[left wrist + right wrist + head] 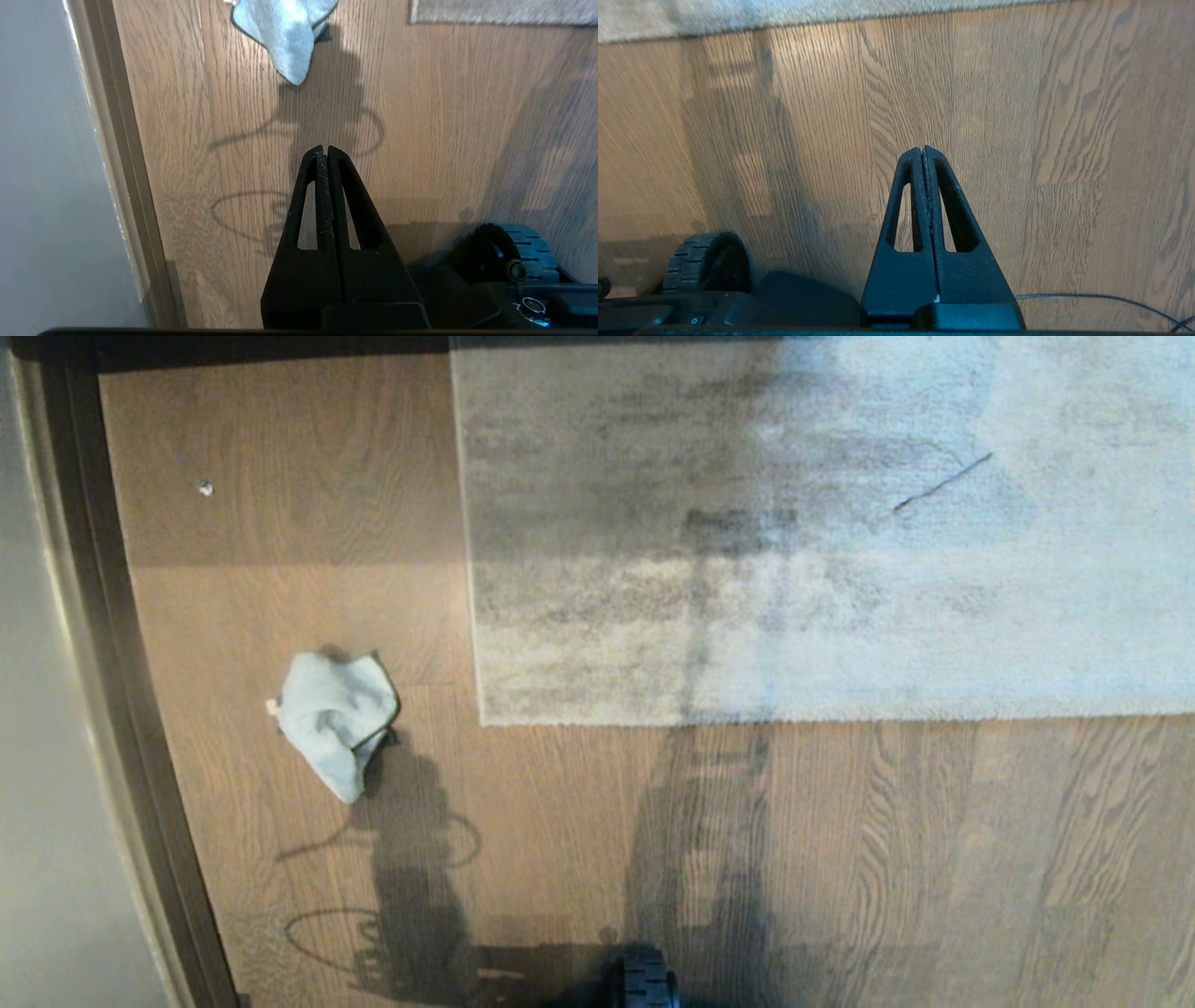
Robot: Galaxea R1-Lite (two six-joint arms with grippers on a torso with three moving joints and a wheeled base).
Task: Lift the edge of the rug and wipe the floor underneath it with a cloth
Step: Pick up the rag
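1. Wood-grain floor [840, 859] is seen; cloth [336, 719] lies crumpled beside the flat rug edge [747, 717].
2. Left gripper [327, 148] and right gripper [923, 148] are held above the floor, jaws closed, empty.

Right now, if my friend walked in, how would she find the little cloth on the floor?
Start at the big grey rug and find its near corner by the wall side. Just off that corner, on the bare wood floor between the rug and the dark baseboard, lies the cloth. It is the only soft, crumpled, pale blue-grey thing there, touching neither.
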